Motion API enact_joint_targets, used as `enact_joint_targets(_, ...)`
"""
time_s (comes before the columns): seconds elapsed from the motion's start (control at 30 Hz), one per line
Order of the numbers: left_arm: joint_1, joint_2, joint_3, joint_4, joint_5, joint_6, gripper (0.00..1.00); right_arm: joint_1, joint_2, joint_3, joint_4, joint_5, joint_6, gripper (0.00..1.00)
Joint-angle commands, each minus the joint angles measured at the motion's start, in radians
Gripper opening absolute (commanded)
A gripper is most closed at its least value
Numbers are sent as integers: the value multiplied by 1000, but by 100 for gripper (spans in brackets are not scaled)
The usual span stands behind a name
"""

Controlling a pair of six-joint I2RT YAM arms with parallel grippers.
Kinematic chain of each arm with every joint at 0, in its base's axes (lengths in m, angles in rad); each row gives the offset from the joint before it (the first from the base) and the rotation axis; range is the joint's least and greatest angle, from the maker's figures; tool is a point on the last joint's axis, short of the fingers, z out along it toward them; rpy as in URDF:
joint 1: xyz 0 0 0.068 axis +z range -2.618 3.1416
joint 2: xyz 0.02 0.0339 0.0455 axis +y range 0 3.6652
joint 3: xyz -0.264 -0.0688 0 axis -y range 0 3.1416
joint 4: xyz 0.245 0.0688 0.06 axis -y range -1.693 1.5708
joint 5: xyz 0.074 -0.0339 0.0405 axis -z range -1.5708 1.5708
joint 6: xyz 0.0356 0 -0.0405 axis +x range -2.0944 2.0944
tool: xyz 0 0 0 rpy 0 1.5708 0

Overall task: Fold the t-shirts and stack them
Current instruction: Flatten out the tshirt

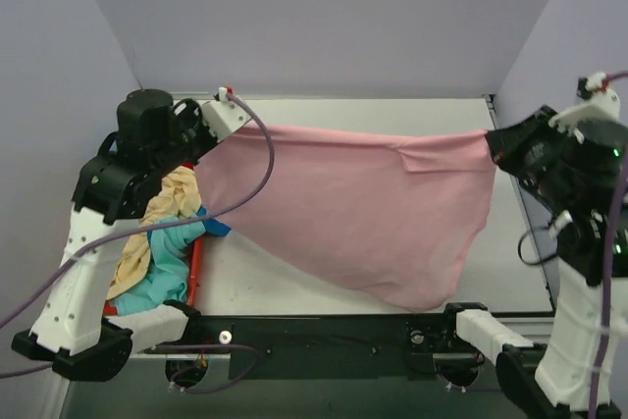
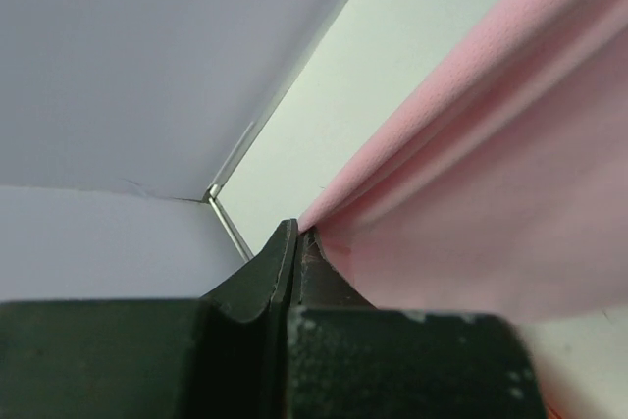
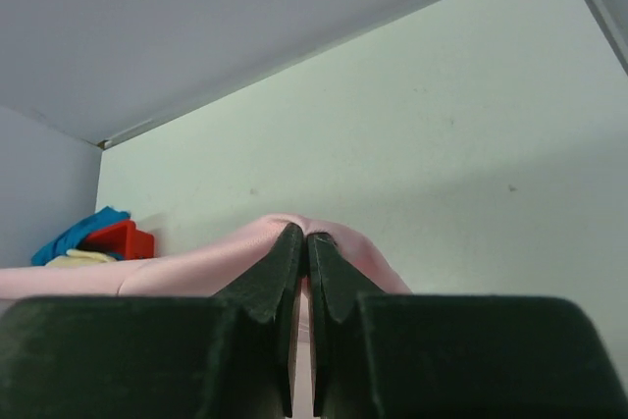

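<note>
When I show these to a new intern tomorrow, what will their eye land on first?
Most likely the light pink t-shirt, stretched wide above the middle of the table, one end pinched in the shut left gripper, the other in the shut right gripper. Next comes the crumpled heap of cream-yellow, blue and teal shirts on the red tray at the left, beneath the left arm.

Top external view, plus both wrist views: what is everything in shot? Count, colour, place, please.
table: 1, white, under everything.
tray: 1, red, table's left side.
piled t-shirts: apparently 3, cream-yellow, teal, blue, heaped in tray.
pink t-shirt: 1, light pink, stretched in mid-air, held at both ends.
cables: 2, purple, one along each arm.
left end effector: 1, black, shut on pink t-shirt's left end.
right end effector: 1, black, shut on its right end.
</note>
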Motion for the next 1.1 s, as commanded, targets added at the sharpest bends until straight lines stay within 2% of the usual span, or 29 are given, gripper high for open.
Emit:
enact_joint_targets(0.0,9,139,24,287,-148,-32,0,-16,248,68,238,11,-50,0)
enact_joint_targets(0.1,10,224,64,400,-212,-33,0,-16,437,246,266,-53,-50,0)
enact_joint_targets(0.2,22,303,131,514,-255,-33,0,-59,557,397,266,-121,-15,0)
enact_joint_targets(0.27,36,364,223,499,-259,-39,0,-94,615,522,265,-161,14,0)
enact_joint_targets(0.37,47,415,361,419,-245,-59,0,-134,620,549,279,-185,44,0)
enact_joint_targets(0.57,46,386,390,330,-194,-72,0,-181,470,431,308,-176,19,0)
enact_joint_targets(0.67,32,311,355,277,-153,-84,0,-181,364,345,314,-173,4,0)
enact_joint_targets(0.87,-66,90,135,223,-166,-36,0,-181,150,201,314,-185,-1,0)
enact_joint_targets(0.97,-77,4,78,126,-108,-49,0,-181,30,19,306,-236,25,0)
enact_joint_targets(1.07,-79,-42,-2,30,-91,-41,0,-181,-108,-94,276,-257,30,0)
